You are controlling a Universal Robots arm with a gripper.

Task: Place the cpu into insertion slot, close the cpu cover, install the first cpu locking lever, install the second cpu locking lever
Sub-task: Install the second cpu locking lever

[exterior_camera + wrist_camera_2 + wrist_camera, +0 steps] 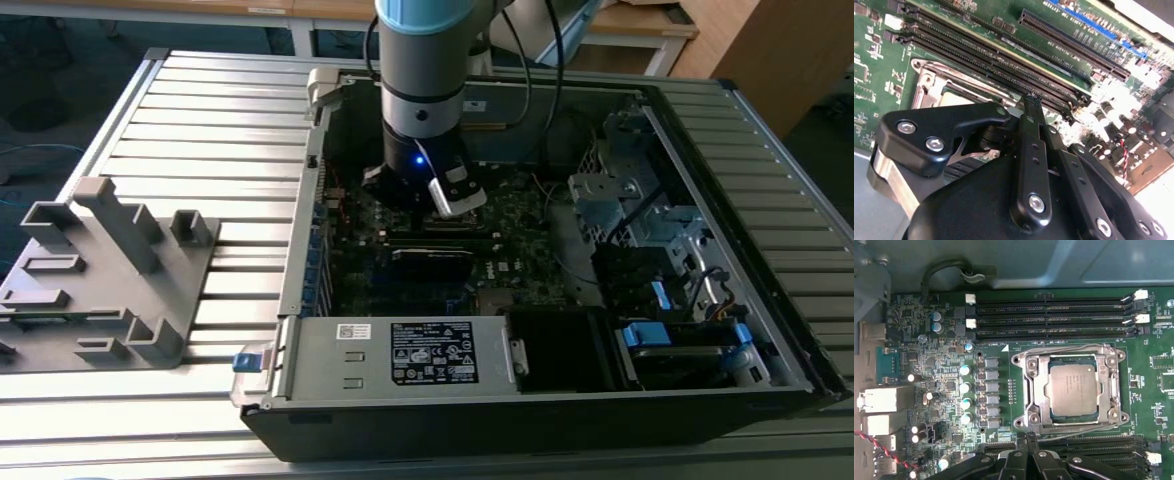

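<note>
The cpu [1074, 387], a dull silver square chip, lies flat in the insertion slot [1073, 356] on the green motherboard. The cpu cover [1036, 390], a silver frame with a square window, lies down flat around the chip. A thin wire lever [1059, 346] runs along the cover's edge beside the memory slots. My gripper [1026, 439] hangs just off the socket's edge over the neighbouring memory slots, black fingers together with nothing between them. In the second wrist view the gripper [1031, 100] points at the board beside the cover [929, 80]. In the exterior view the gripper [451, 205] reaches down into the open computer case [534, 385].
Long black memory slots [1054, 320] flank the socket on two sides. Capacitors [965, 387] and rear port blocks [884, 400] stand on one side of the board. Drive cages and cables [641, 230] fill the case at the exterior view's right. A grey fixture [107, 270] stands on the table at the left.
</note>
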